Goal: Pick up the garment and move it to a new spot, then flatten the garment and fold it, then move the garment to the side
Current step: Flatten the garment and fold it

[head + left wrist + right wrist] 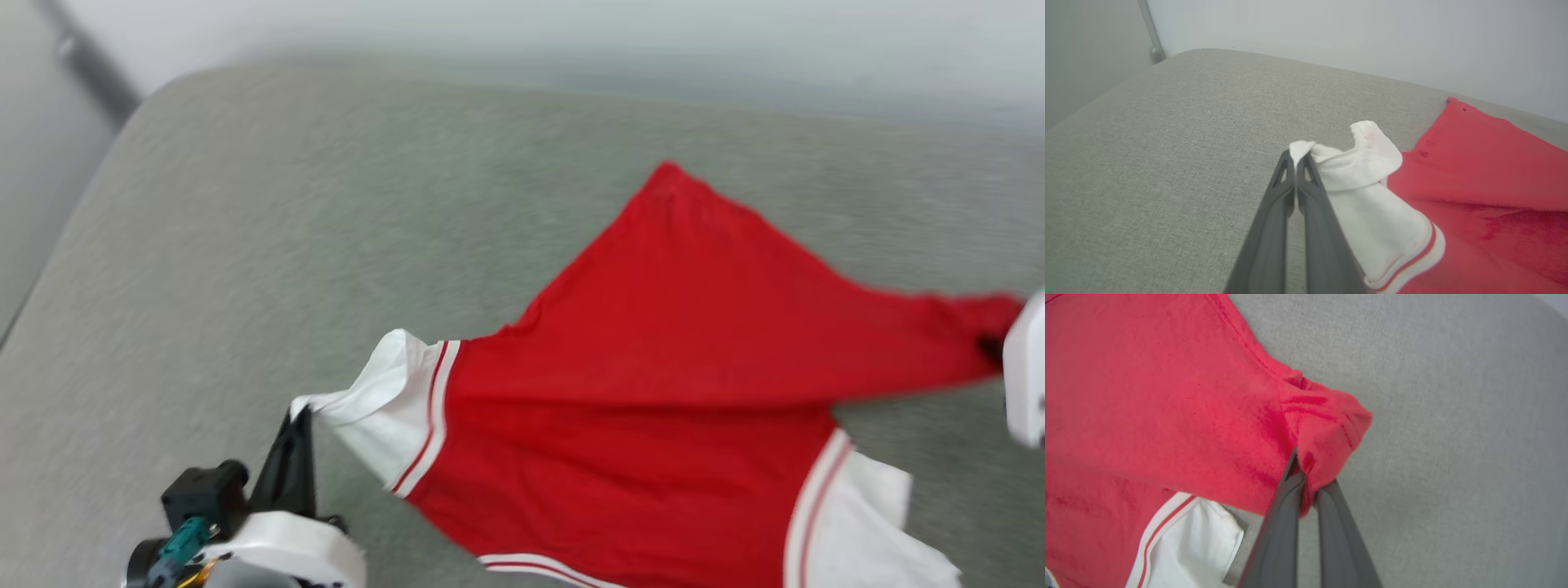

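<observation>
Red garment [653, 343] taut between left jaws and right jaws

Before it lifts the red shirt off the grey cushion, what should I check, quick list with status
1. Left gripper shut on the white sleeve: ok.
2. Right gripper shut on a red corner of the garment: ok.
3. Left grip depth, only the sleeve's tip pinched: not ok, may slip.
4. Fabric spread between both grips, no tangle: ok.
5. Second white sleeve free: ok.
6. Bare cushion for a new spot: ok.
</observation>
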